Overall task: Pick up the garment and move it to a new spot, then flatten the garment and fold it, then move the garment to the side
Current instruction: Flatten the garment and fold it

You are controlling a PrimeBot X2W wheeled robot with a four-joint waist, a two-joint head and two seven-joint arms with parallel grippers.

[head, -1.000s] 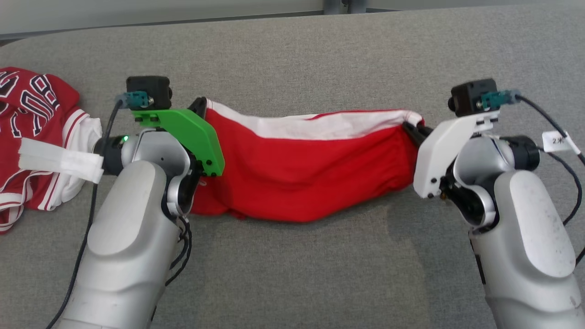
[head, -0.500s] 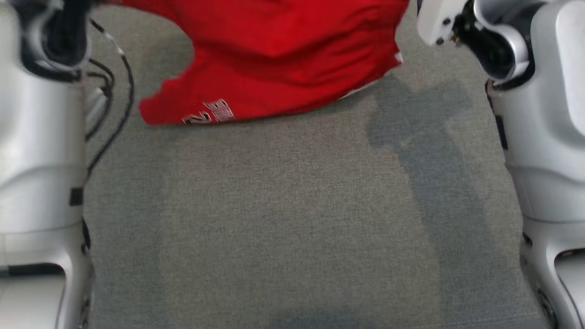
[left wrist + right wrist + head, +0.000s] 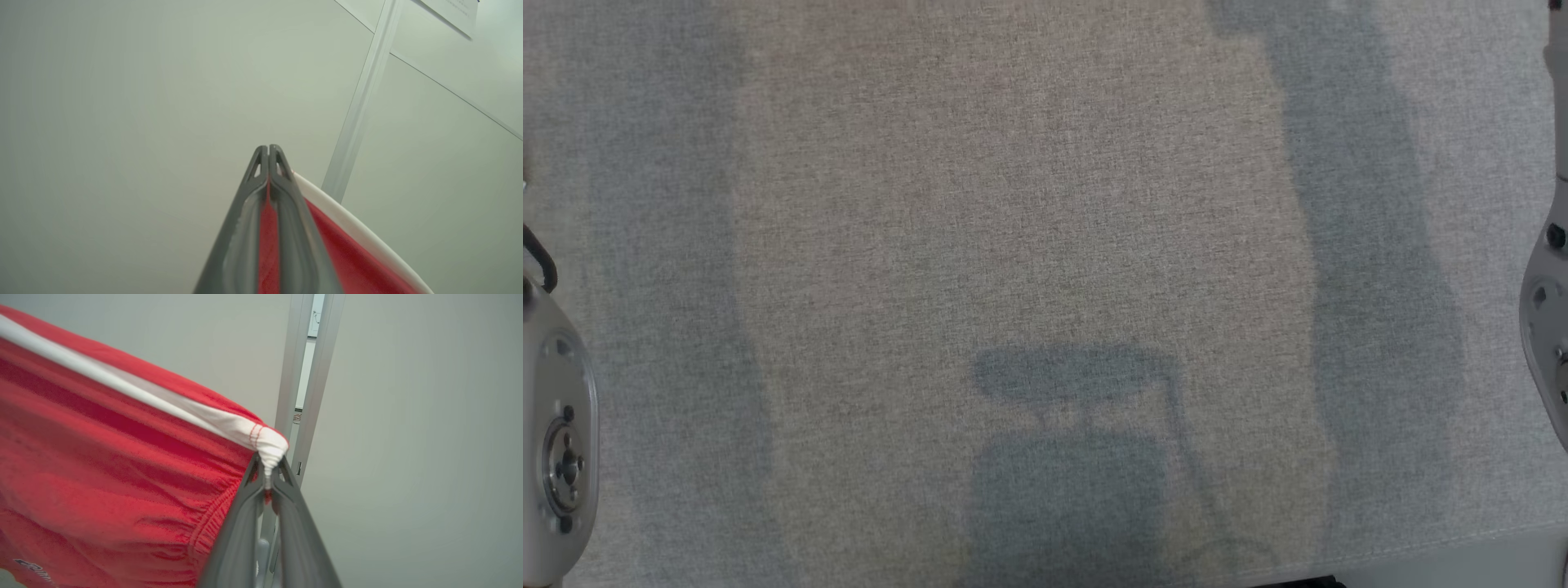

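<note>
Pale wall behind; red white-trimmed cloth garment [image 3: 102, 457] is clamped between left fingers [image 3: 241, 237] and between right fingers [image 3: 237, 539].

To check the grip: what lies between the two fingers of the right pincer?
The garment's bunched white hem, pinched there by the right pincer; the right wrist view shows it.

bench [image 3: 1013, 204]: grey fabric, crossed by soft shadows [image 3: 1070, 457] | wall [image 3: 122, 81]: pale panels, divided by a metal post [image 3: 367, 81] | light: even
</note>
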